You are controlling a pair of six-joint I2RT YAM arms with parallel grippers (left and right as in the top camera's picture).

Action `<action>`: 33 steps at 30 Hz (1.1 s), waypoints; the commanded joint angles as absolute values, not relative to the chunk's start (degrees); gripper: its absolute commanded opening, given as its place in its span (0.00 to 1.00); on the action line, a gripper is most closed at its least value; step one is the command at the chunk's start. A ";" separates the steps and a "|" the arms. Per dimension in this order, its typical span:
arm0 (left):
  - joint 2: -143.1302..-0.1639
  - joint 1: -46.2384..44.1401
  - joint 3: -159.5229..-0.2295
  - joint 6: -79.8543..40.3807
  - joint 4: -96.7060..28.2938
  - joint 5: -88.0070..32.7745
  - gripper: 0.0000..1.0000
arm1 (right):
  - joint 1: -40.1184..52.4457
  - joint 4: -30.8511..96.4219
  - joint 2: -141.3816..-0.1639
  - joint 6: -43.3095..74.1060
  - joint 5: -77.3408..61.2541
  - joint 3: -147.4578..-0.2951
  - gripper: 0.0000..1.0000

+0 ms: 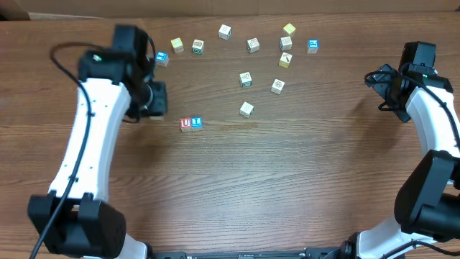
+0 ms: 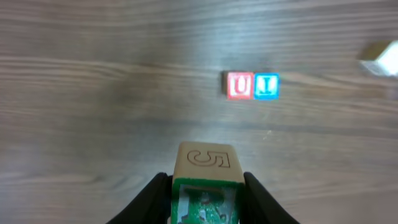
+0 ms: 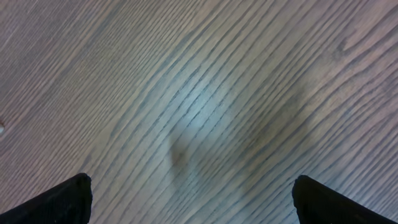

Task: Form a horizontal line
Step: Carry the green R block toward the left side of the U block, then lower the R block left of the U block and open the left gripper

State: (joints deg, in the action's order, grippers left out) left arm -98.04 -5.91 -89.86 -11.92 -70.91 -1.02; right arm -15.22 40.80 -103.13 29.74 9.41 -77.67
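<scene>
A red U cube (image 1: 186, 124) and a blue letter cube (image 1: 197, 123) touch side by side on the table; in the left wrist view they show as the red U cube (image 2: 240, 86) and the blue cube (image 2: 267, 86). My left gripper (image 2: 205, 199) is shut on a green R cube (image 2: 205, 186) with a 5 on its upper face, held left of and nearer than the pair. In the overhead view the left gripper (image 1: 152, 101) is left of the pair. My right gripper (image 3: 193, 199) is open and empty over bare wood at the far right (image 1: 392, 86).
Several loose cubes lie scattered at the back of the table, among them a white one (image 1: 246, 109), a yellow one (image 1: 285, 60) and a blue one (image 1: 313, 46). A pale cube (image 2: 380, 59) shows at the right edge of the left wrist view.
</scene>
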 commanded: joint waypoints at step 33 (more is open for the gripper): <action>-97.38 -6.15 -52.34 -17.76 -25.08 3.16 0.41 | -15.22 40.66 -102.24 29.50 10.07 -78.39 1.00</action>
State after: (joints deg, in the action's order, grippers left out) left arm -98.04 -5.93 -52.62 -17.37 -25.58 2.42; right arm -15.22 40.80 -103.13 29.76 9.41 -77.67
